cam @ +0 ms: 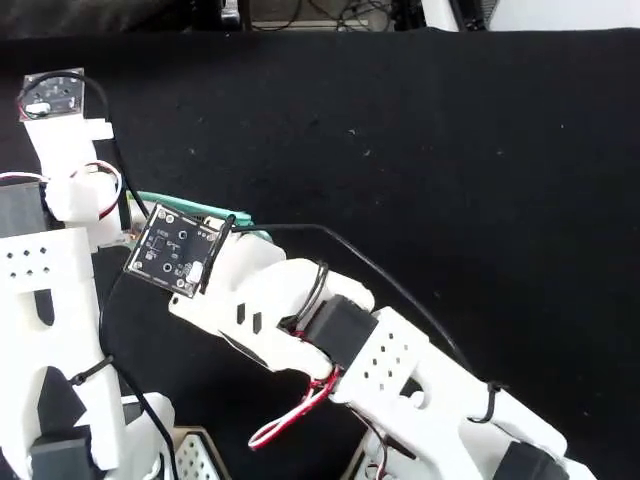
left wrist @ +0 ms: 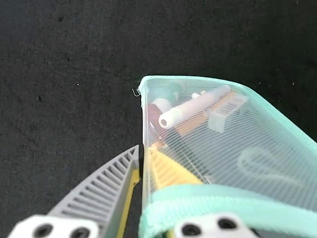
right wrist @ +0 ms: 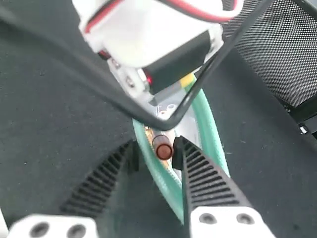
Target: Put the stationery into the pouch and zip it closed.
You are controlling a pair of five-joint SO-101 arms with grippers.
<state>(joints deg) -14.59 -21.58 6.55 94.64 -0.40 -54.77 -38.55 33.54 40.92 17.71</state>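
- High view: nearest the lens was the right arm (cam: 340, 335), lying from 5 o'clock toward 10 o'clock. The left arm (cam: 50, 290) stood at 9 o'clock. Between their wrists showed a teal edge of the pouch (cam: 200, 213), its long axis running roughly 9 to 3 o'clock.
- Left wrist view: the left gripper (left wrist: 142, 153) was clamped on the pouch's short end. Its grey finger (left wrist: 104, 191) was outside and its yellow finger (left wrist: 168, 171) showed through the mesh side (left wrist: 237, 148). The pouch stretched away from it, with a white tube (left wrist: 193, 110) and other stationery inside.
- Right wrist view: the right gripper (right wrist: 155, 148) sat over the zip rim (right wrist: 210, 131) and the round end of a brown pen (right wrist: 162, 149). The pen was seen end-on, so its axis pointed away into the pouch. Whether the gripper was holding anything, I could not tell. The right arm looked the nearer one to push along that axis.
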